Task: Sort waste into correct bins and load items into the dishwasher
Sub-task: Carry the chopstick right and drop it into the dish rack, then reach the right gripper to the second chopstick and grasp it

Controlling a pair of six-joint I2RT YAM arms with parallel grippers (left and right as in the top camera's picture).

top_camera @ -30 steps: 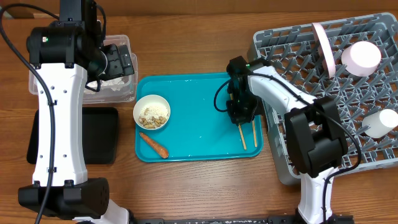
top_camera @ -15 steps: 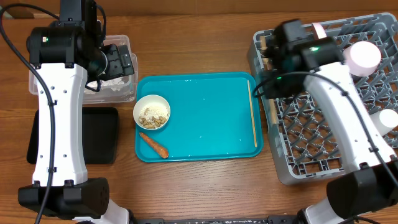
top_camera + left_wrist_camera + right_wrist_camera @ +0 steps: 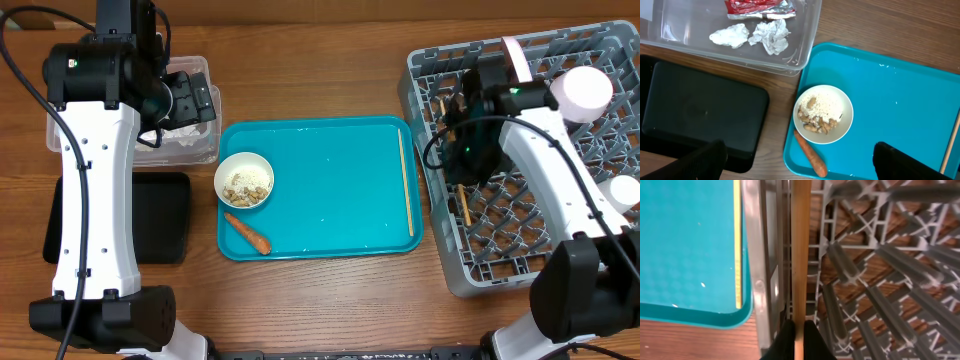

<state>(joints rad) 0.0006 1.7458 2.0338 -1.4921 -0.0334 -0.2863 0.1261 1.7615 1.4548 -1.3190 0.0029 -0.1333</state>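
Wooden chopstick [image 3: 800, 255] pinched in right jaws over grey rack [image 3: 490, 250]; left jaws spread wide.

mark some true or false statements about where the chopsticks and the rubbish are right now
1. The right gripper is shut on a chopstick over the dish rack. True.
2. Both chopsticks lie on the teal tray. False: only the second chopstick lies there, along the tray's right edge.
3. The carrot is inside the clear tub. False: it lies on the teal tray beside the white bowl.
4. The foil wrapper is in the clear tub. True.
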